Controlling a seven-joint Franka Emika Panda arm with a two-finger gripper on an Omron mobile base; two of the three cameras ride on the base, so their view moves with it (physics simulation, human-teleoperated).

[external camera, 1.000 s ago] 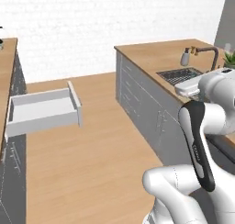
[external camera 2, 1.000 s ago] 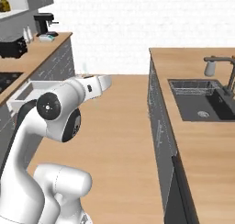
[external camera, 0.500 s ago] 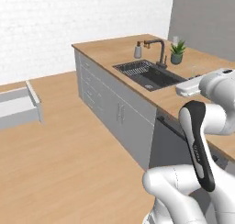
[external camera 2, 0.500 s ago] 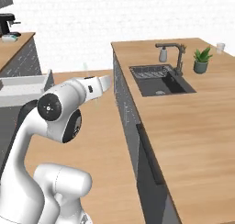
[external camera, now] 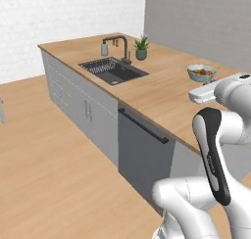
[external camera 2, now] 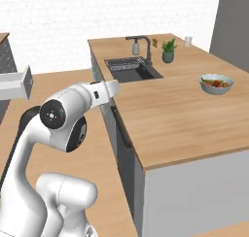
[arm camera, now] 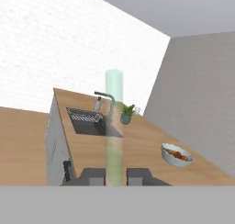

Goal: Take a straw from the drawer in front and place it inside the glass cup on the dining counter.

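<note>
The claw [arm camera: 114, 172] is closed on a pale green straw [arm camera: 114, 126]. The straw stands straight up between the two dark fingers [arm camera: 94, 175]. It sticks up high in the hand view.

Past the claw is the big wood counter [external camera: 162, 93]. It has a black sink [external camera: 112, 70] set into it, with a dark tap [external camera: 122, 44] at the far side. A small grey bottle [external camera: 104, 48] stands by the tap. A little green plant [external camera 2: 168, 51] sits near it. A bowl [external camera 2: 216, 83] with food (red and orange bits) is closer to the robot.

The cup [external camera 2: 188, 41] stands at the far end of the counter, past the plant. It is tiny there, so it looks like the cup but is hard to see well.

The drawer [external camera 2: 14, 84] hangs open far off to the left.
</note>
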